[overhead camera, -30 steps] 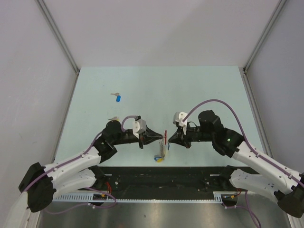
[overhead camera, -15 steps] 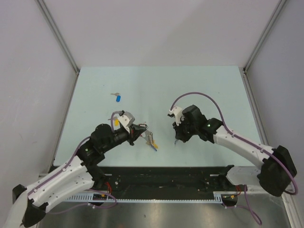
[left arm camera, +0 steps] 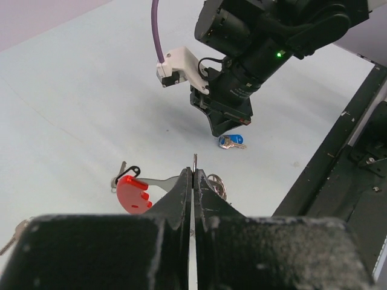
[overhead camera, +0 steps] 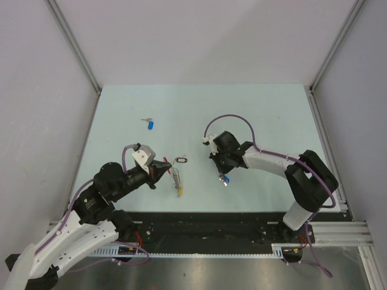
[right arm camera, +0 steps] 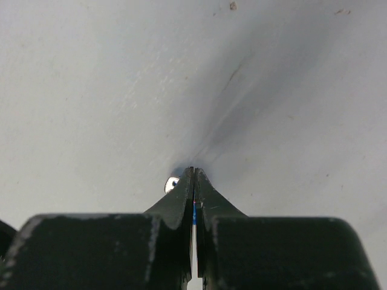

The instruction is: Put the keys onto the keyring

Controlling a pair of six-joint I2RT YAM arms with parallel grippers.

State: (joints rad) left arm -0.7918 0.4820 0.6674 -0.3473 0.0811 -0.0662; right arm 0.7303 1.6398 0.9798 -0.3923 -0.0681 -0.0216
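I hold my left gripper (left arm camera: 193,175) with jaws pinching the keyring (left arm camera: 133,194) toward the table's (overhead camera: 272,109) near edge, a yellow key (overhead camera: 179,190) just beside it. My right gripper (left arm camera: 221,128), jaws pressed together, tips a blue key (left arm camera: 232,142) mid-table.

**What I count from my station**

I count five keys: one blue key (overhead camera: 150,124), a second blue key (overhead camera: 224,179), one yellow key (overhead camera: 179,190), one red key and one key with a black-rimmed tag. There is one keyring (left arm camera: 133,194). I also see two arms, the left arm (overhead camera: 115,181) and the right arm (overhead camera: 266,162).
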